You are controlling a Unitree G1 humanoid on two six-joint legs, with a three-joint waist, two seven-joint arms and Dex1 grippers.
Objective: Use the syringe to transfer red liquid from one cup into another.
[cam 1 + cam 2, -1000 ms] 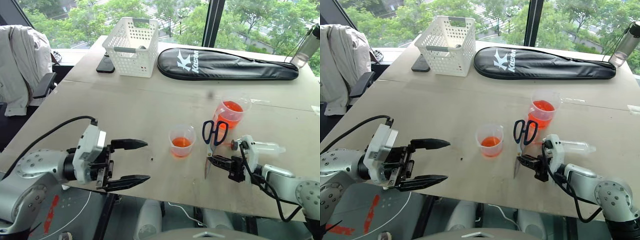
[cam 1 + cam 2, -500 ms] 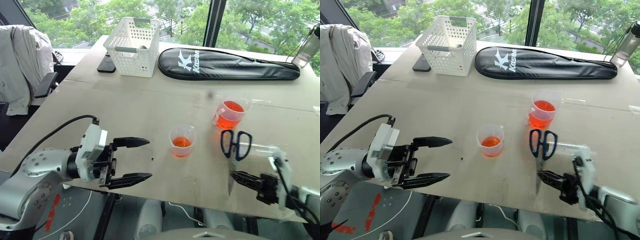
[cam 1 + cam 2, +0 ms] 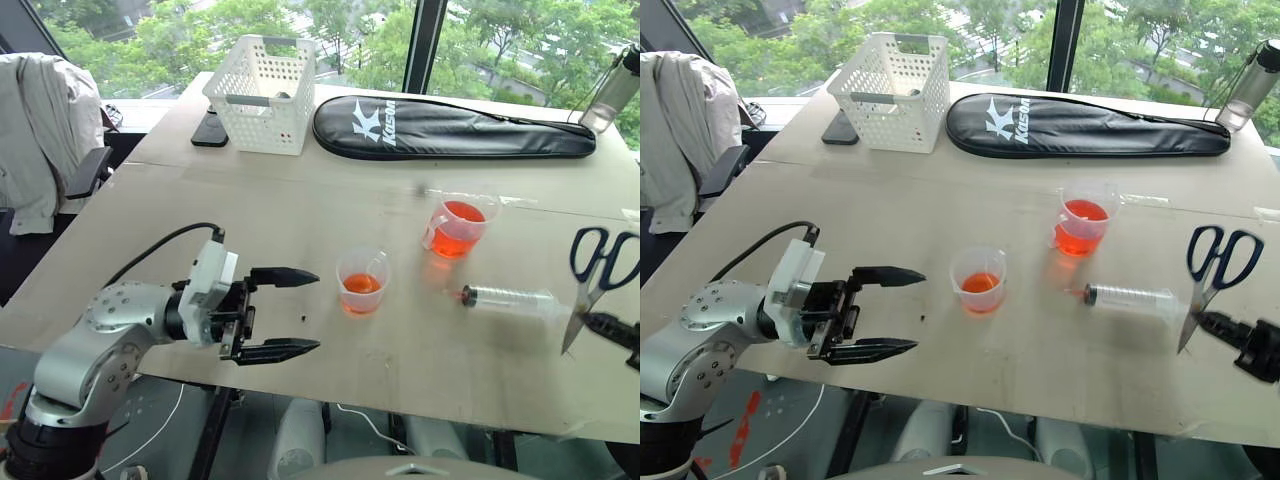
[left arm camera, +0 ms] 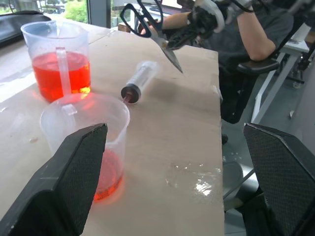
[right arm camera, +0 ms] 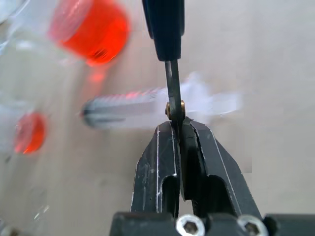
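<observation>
The right gripper [image 5: 179,129] has its fingers clamped on the blades of the blue-handled scissors [image 3: 1213,270], held off the surface [image 3: 300,220] at about 3 o'clock. The syringe [image 3: 508,299] lies flat on the surface just inside of them — its dark plunger end towards the small handle-less cup [image 3: 363,280], which holds a little red liquid [image 3: 361,286]. The handled measuring cup [image 3: 458,224], fuller, stands at 1 o'clock of that. The left gripper [image 3: 285,313] hovers at 9 o'clock of the small cup, fingers spread wide, empty.
</observation>
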